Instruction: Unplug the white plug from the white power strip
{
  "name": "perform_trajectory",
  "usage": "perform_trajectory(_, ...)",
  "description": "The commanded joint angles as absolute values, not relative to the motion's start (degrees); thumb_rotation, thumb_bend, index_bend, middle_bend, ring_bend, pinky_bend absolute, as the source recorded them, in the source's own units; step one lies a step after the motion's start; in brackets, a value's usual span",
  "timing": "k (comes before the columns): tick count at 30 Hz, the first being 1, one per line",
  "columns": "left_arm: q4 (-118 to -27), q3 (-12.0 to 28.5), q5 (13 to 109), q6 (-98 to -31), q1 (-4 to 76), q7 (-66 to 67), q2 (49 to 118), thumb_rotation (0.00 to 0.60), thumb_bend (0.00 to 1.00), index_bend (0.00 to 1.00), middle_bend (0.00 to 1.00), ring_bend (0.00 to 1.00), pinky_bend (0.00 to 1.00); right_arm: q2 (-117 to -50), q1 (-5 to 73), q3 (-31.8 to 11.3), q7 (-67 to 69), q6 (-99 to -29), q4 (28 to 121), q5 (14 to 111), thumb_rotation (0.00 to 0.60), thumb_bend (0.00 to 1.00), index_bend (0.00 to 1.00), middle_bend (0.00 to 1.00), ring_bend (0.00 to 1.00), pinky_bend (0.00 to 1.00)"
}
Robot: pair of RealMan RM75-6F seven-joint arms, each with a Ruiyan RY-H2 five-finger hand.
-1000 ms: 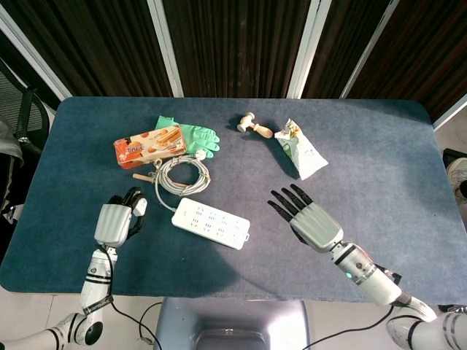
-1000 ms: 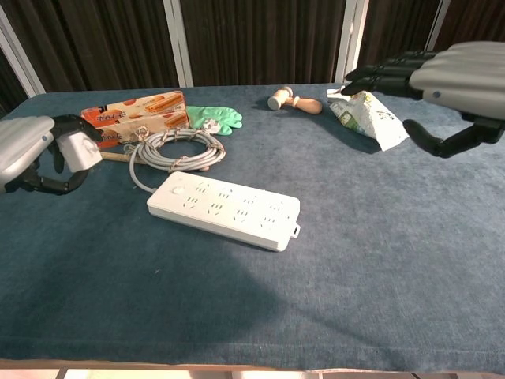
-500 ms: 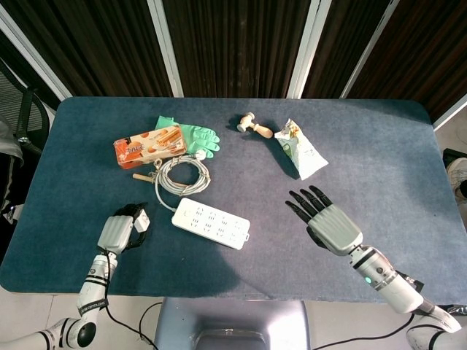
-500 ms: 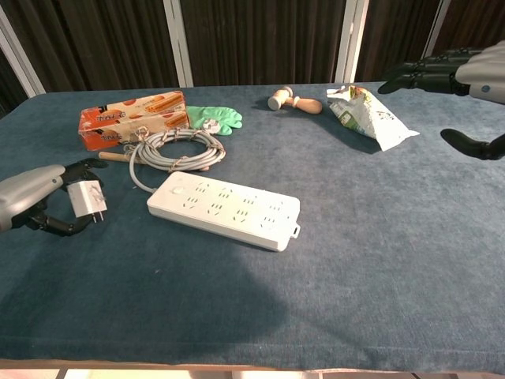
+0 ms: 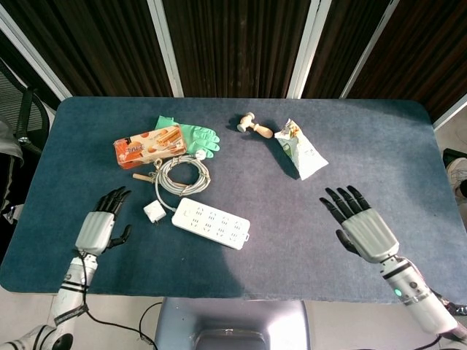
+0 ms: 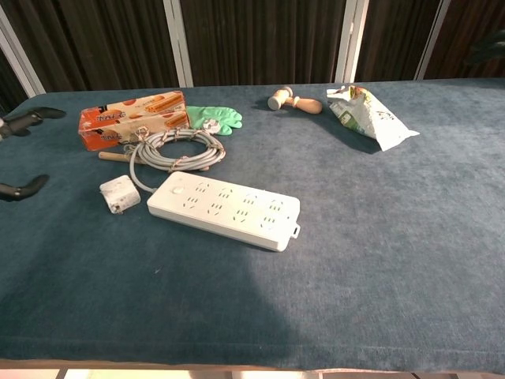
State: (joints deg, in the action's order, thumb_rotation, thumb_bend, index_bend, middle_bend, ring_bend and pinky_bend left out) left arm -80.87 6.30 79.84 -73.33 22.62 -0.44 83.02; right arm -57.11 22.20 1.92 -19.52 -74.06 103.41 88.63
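Observation:
The white plug (image 5: 153, 212) (image 6: 119, 195) lies loose on the blue table, just left of the white power strip (image 5: 211, 222) (image 6: 224, 209) and apart from it. No plug sits in the strip's sockets. My left hand (image 5: 100, 225) is open, fingers spread, hovering left of the plug and holding nothing; the chest view shows only its dark fingertips (image 6: 24, 188) at the left edge. Over the table's near right part, my right hand (image 5: 363, 226) is open, fingers spread, far from the strip.
A coiled grey cable (image 5: 181, 175) (image 6: 175, 148) lies behind the strip. Further back are an orange snack box (image 5: 148, 144) (image 6: 132, 116), a green glove (image 5: 195, 135), a small wooden tool (image 5: 254, 127) and a snack bag (image 5: 300, 149) (image 6: 369, 115).
My left hand has let go of the white plug, which now lies on the table, and has drawn back left, open. The right hand has retreated toward the near right edge.

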Motion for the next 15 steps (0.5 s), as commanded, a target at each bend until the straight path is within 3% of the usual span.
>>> perform_trajectory(1,-89.9,1.4,83.9,-81.9,15.0,2.7,72.7,0.6,0.46,0.0,0.0,0.0,0.09,-55.2,13.2,4.0,-19.1,-84.3,104.4,86.2,0.6,0.39,0.0,0.0,0.0,0.01)
perform_trajectory(6,-89.4,-2.3,84.9,-91.5,6.4,3.7,70.6,0.6,0.46,0.0,0.0,0.0,0.07,-59.1,5.4,4.0,-9.4,-91.3,95.7,82.6,0.6,0.31,0.0,0.0,0.0,0.0)
perform_trajectory(11,-89.1,-3.2,86.3,-89.2,6.6,4.1,69.4,0.6,0.46,0.0,0.0,0.0,0.06,-60.2,3.1,2.5,-7.3,-96.6,92.7,85.8,0.6,0.26,0.0,0.0,0.0,0.0)
perform_trajectory(15,-89.9,-3.1,85.8,-87.0,6.9,4.0,68.7,0.6,0.46,0.0,0.0,0.0,0.06,-60.4,2.8,2.8,-6.7,-95.5,91.8,87.1,0.6,0.26,0.0,0.0,0.0,0.0)
